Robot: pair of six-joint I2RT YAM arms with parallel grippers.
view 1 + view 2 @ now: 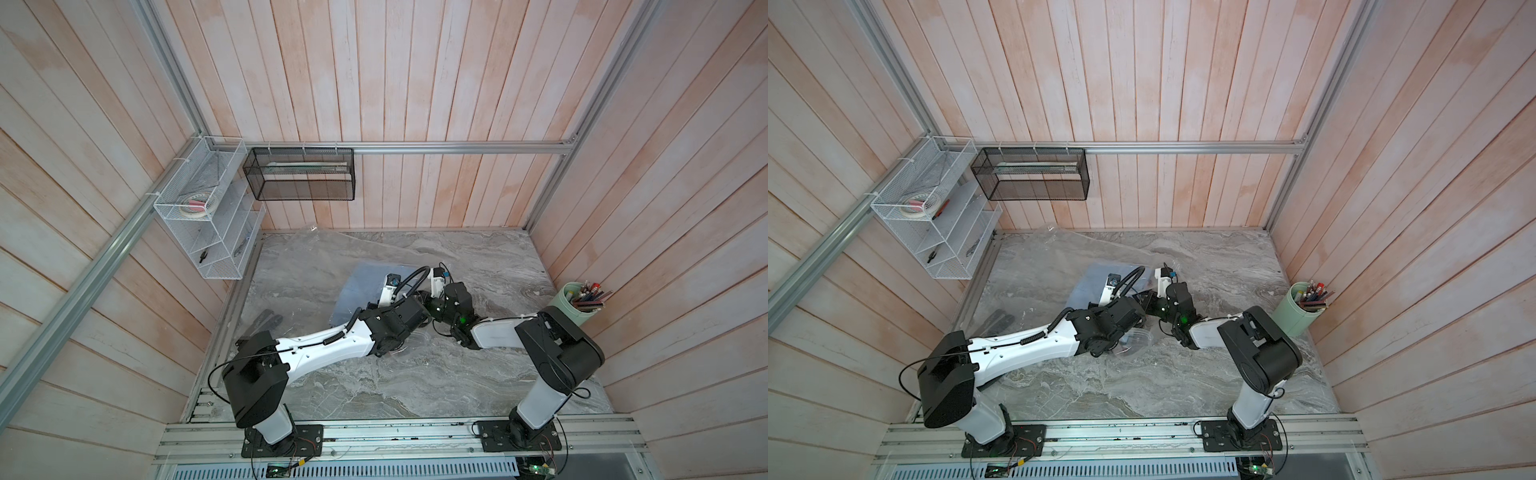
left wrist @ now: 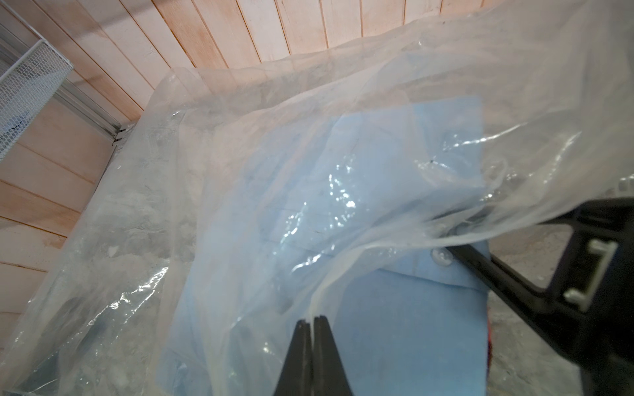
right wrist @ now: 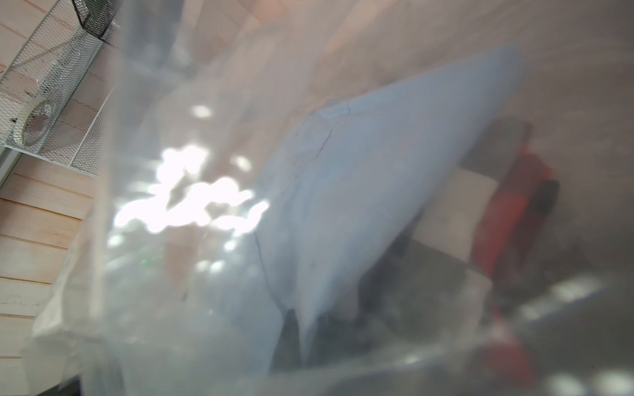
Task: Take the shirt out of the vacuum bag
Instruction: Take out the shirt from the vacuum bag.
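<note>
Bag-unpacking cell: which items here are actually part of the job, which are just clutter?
In the job:
vacuum bag; shirt, light blue; left gripper, shut on the bag film; right gripper, shut, apparently on the shirt.

Just lying about:
pencil cup; white wire rack; black mesh basket.

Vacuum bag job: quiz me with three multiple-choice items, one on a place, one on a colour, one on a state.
1. Where is the pencil cup?
A) beside the right arm
B) in the wire rack
C) under the left arm
2. The shirt is:
A) red
B) light blue
C) white
3. The left tool is:
A) wide open
B) shut on a pencil
C) shut on the vacuum bag
Answers: 1 A, it stands by that arm's elbow in both top views; 2 B, blue fabric shows in the left wrist view; 3 C, its tips pinch the clear film.
</note>
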